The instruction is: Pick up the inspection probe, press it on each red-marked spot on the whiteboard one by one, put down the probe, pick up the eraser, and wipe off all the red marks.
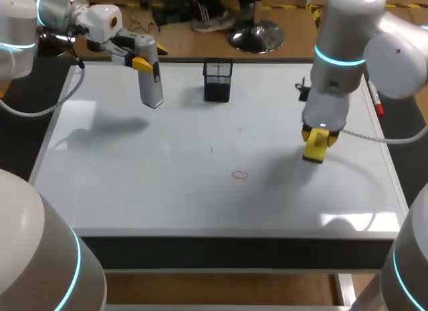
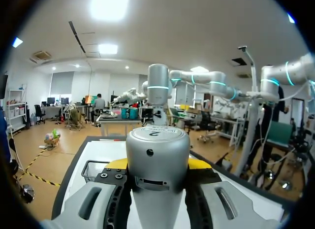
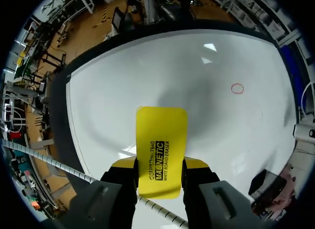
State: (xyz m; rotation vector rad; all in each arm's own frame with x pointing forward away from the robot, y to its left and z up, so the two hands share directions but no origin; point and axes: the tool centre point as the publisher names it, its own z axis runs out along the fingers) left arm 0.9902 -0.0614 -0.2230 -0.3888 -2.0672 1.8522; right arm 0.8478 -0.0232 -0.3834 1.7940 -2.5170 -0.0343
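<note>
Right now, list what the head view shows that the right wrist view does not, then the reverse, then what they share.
Only the head view: the inspection probe, held pointing down in the left jaws above the whiteboard's far left part.
Only the right wrist view: the printed face of the yellow eraser, with the right jaws pressed on its two long sides.
Both: the eraser in the right jaws, the whiteboard under it, and one red ring mark drawn on the board.

a white board (image 1: 167, 184) covers the table. a black mesh holder (image 1: 218, 80) stands near the middle of its far edge. one red ring (image 1: 240, 174) is drawn toward the near edge. a marker (image 1: 376, 100) lies along the right edge.
</note>
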